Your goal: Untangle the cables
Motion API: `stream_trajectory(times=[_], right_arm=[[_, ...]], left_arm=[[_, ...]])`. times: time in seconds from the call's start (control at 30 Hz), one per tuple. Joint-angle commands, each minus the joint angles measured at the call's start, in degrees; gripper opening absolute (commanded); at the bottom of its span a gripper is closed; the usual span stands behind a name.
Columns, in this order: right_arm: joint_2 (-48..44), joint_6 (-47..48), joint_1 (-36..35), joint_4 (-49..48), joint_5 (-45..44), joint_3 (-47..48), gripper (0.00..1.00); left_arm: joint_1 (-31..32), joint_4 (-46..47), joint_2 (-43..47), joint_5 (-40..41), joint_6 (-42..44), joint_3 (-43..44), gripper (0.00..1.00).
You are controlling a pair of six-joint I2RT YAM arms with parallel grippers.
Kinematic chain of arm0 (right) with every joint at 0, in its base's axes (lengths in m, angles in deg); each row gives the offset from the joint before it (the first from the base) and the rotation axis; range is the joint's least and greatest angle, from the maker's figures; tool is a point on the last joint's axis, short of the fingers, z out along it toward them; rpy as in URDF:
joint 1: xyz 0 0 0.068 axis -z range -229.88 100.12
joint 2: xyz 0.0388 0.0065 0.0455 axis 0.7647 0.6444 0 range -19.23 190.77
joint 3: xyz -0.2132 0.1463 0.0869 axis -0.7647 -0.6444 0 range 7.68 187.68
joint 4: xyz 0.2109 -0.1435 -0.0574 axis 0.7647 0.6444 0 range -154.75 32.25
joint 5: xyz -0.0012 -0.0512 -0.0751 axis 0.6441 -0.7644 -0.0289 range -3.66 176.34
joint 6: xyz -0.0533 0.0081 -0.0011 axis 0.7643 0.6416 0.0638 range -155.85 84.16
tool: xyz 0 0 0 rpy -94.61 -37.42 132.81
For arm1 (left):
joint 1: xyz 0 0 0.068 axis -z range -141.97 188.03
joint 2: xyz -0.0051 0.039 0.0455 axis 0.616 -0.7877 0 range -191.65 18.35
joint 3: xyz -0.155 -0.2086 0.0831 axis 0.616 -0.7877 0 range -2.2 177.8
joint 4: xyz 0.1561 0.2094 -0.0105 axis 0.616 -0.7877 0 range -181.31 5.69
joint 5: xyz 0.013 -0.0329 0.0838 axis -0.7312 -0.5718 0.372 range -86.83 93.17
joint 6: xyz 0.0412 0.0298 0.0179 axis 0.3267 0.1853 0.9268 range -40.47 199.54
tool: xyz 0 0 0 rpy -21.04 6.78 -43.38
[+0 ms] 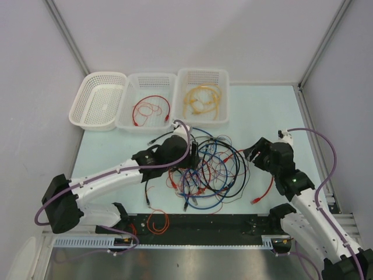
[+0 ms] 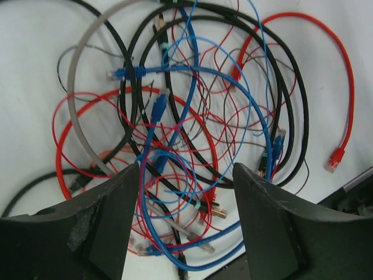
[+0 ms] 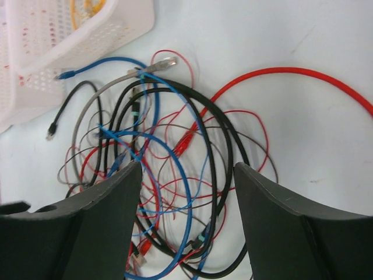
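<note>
The cables lie in one tangled heap at the table's middle: thin red, blue, black and grey loops with small plug ends. My left gripper hovers over the heap's left side. It is open, and in the left wrist view the tangle lies below and between its fingers with nothing pinched. My right gripper stands open just right of the heap. The right wrist view shows black and blue loops under the right gripper's gap. A thick red cable trails off to the right.
Three white baskets line the back: an empty one, one with a red cable and one with yellow cables. An orange cable lies on the black strip at the front edge. Walls close in left and right.
</note>
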Motion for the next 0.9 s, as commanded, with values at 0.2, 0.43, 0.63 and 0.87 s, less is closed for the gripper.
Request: stream_trajectory(times=[0.2, 0.43, 0.63, 0.87], right_arm=[[10.4, -4.8, 6.7, 1.3, 2.1, -0.6, 0.71], [3.9, -6.6, 5.0, -0.9, 2.1, -2.1, 0.68], [2.3, -6.6, 3.2, 1.7, 1.3, -2.1, 0.68], [2.0, -5.9, 2.8, 2.6, 0.9, -2.1, 0.68]], left_arm=[[0.0, -8.6, 4.9, 7.4, -13.1, -7.7, 0.71], [-9.3, -0.9, 4.9, -0.9, -14.2, -18.6, 0.68], [-9.7, 3.1, -4.2, -3.4, -11.0, -18.2, 0.73], [-9.7, 7.3, -10.0, -6.8, -11.6, -18.5, 0.68]])
